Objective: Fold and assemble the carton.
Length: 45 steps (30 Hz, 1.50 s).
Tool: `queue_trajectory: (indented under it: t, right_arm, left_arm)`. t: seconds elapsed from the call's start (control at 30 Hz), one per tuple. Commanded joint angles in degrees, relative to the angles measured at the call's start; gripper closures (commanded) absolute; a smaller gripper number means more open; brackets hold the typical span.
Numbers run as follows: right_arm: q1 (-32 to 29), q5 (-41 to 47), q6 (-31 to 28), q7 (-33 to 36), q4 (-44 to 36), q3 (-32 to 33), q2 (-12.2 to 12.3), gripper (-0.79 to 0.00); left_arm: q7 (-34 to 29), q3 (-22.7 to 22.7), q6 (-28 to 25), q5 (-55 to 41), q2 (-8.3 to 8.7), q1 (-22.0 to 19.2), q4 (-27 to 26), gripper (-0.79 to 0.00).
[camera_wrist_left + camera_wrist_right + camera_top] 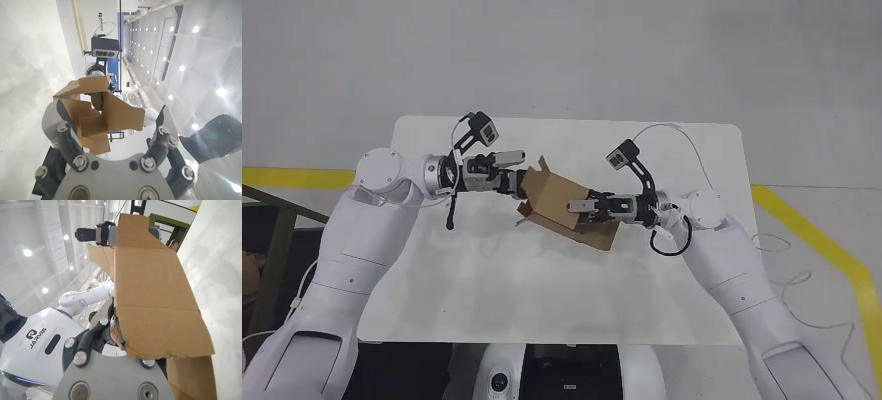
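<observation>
Carton clamped in right gripper; left gripper spread wide, carton's end flaps between its fingers

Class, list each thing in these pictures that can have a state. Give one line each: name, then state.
carton: part-folded, flaps not yet closed.
left tool: open wide, a carton flap lying between its jaws.
right tool: shut on a carton panel.
</observation>
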Motion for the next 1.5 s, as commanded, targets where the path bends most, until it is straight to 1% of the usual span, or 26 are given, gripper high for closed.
queue_trajectory:
  t: [0.0,0.63,0.83,1.03,1.07,1.2,1.33,1.47]
  right_arm:
    - [0.1,0.0,-0.1,0.0,0.1,-0.2,-0.1,0.000]
    - [0.7,0.9,-0.7,0.9,-0.1,-1.4,-0.5,0.000]
    - [0.8,1.1,-0.7,1.0,0.1,-1.7,-0.6,0.000]
    - [1.0,1.1,-0.8,1.0,0.3,-1.8,-0.7,0.000]
    - [1.0,1.2,-0.9,0.8,0.3,-1.7,-0.7,0.000]
    - [0.7,0.9,-1.3,0.4,0.4,-0.8,-0.4,0.000]
    - [0.2,0.4,-1.3,-0.1,-0.3,0.1,-0.1,0.000]
    - [-0.4,0.0,-1.0,-0.2,-0.8,0.8,0.1,0.000]
  left_arm:
    - [-0.1,-0.1,0.0,-0.2,-0.02,0.0,-0.2,-0.785]
    - [0.6,0.5,0.0,0.5,-0.29,-0.5,-1.5,-0.785]
    - [2.3,3.1,-0.3,0.7,-1.12,-2.5,-0.3,-0.785]
    - [3.3,4.1,-0.6,0.9,-1.56,-3.5,0.9,-0.785]
    - [3.3,3.9,-0.7,0.9,-1.55,-3.4,1.2,-0.785]
    - [0.4,0.4,-1.2,0.9,-0.64,-2.0,2.5,-0.785]
    - [0.4,-2.0,-0.6,1.3,0.00,-0.2,1.4,-0.785]
    - [0.8,-3.3,0.0,1.3,0.32,1.0,0.1,-0.785]
